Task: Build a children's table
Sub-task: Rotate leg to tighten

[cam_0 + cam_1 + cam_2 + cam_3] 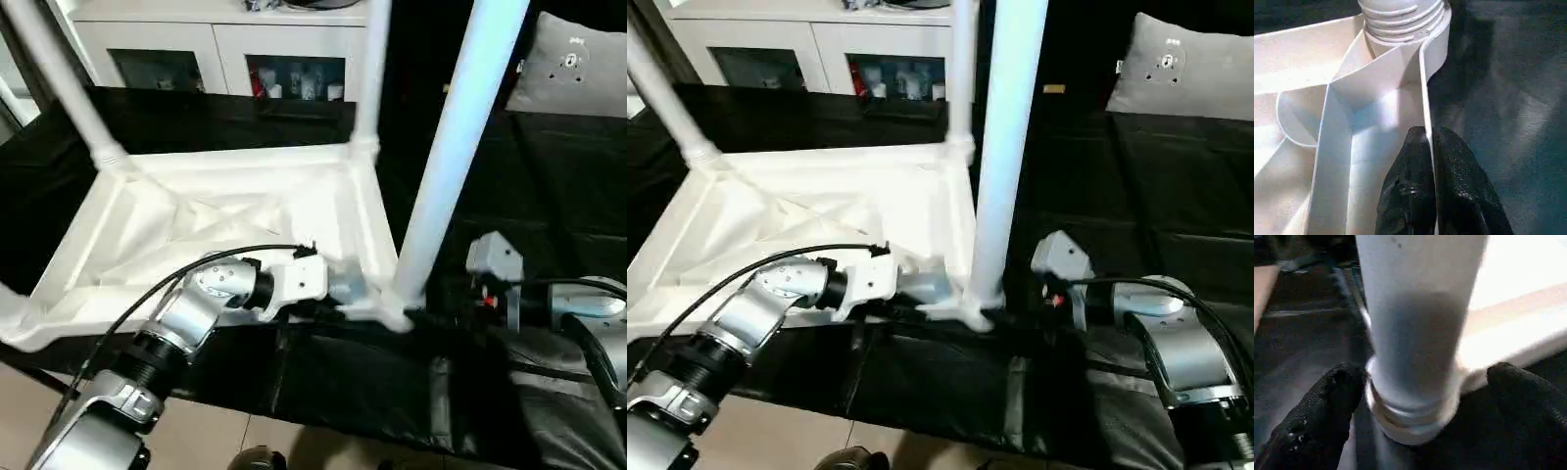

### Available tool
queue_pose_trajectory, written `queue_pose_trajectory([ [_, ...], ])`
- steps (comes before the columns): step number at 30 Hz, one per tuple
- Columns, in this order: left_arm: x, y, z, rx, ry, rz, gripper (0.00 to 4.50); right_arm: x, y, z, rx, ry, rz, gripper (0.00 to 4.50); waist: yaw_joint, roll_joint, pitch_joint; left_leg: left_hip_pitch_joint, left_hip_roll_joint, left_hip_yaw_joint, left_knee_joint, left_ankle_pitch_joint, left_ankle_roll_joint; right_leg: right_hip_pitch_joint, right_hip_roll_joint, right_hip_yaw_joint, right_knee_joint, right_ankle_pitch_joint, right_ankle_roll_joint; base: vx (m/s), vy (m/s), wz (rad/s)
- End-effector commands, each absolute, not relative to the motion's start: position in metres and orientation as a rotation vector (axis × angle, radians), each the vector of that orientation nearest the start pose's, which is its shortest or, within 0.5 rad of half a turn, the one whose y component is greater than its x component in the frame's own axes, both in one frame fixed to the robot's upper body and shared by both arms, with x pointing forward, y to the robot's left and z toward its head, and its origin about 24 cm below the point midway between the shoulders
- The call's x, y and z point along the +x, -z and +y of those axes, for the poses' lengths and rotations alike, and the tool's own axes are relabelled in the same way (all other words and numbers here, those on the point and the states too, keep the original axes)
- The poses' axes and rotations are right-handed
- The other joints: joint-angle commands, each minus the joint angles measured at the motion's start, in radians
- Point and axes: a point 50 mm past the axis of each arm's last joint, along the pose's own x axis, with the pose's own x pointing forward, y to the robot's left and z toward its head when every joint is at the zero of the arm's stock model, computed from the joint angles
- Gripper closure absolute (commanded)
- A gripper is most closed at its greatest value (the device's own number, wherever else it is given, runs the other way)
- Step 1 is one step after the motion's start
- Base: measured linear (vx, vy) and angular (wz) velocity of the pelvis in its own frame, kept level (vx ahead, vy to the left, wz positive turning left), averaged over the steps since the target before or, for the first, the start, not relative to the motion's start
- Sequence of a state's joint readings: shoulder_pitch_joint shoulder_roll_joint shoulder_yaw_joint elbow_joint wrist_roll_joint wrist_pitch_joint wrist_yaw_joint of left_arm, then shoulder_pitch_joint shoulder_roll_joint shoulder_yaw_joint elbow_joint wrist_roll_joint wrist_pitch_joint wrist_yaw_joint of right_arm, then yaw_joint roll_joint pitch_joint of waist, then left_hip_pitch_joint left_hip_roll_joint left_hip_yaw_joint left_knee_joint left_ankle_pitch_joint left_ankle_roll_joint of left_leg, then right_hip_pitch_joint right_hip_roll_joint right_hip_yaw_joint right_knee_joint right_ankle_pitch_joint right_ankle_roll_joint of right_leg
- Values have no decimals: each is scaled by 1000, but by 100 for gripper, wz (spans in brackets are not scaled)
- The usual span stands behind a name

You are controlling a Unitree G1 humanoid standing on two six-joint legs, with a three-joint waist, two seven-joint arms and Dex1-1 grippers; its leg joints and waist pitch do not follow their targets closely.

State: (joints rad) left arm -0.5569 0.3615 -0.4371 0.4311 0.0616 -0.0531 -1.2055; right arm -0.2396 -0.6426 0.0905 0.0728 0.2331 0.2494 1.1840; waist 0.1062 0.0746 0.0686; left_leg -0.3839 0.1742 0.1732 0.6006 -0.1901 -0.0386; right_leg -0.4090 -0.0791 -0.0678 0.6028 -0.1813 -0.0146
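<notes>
The children's table (196,225) lies upside down on the black worktable, its white legs standing up. My left gripper (1429,133) is shut on the thin rim wall (1425,73) of the top, just short of the near right corner socket (1400,46). Screw threads of the leg (1400,14) show above that socket. That near right leg (451,147) rises tall in front of me. My right gripper (1425,382) stands open around its base, one black finger (1337,387) on each side and neither pressing on it.
Two more legs stand at the far right corner (370,69) and far left corner (59,69). A white cabinet (216,49) with glass doors stands behind the black worktable (549,176). A grey cushion (573,64) lies at the back right. Floor (255,431) shows below the near edge.
</notes>
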Motion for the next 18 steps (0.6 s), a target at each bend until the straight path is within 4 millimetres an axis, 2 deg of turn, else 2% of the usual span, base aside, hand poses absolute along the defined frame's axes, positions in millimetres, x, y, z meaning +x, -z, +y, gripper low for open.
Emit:
queue_pose_trajectory([
  [1,290,-53,91,686,1635,304,450,261,-85,-199,-306,-1238,342,33,-1,-24,-65,13,60,-16,-68,-156,110,52,-74,47,-71,-214,-226,0,0,0],
  [6,287,-53,90,687,1676,299,450,260,-80,-195,-273,-1279,353,77,6,-25,-67,12,59,-16,-66,-134,113,53,-74,47,-66,-178,-233,0,0,0],
  [7,287,-53,89,685,1681,297,450,260,-79,-194,-268,-1285,359,87,7,-22,-67,11,59,-16,-65,-131,114,53,-74,47,-66,-174,-234,0,0,0],
  [12,287,-53,88,683,1693,296,450,259,-76,-193,-248,-1303,375,122,6,-25,-67,10,59,-16,-65,-125,117,53,-74,46,-64,-164,-239,0,0,0],
  [13,287,-53,89,683,1693,296,450,259,-76,-193,-239,-1307,376,140,7,-26,-67,10,58,-16,-65,-125,118,54,-74,46,-64,-167,-237,0,0,0],
  [18,287,-52,90,677,1693,301,450,259,-76,-192,-224,-1317,367,168,7,-27,-66,10,58,-16,-65,-129,117,54,-74,46,-67,-193,-230,0,0,0],
])
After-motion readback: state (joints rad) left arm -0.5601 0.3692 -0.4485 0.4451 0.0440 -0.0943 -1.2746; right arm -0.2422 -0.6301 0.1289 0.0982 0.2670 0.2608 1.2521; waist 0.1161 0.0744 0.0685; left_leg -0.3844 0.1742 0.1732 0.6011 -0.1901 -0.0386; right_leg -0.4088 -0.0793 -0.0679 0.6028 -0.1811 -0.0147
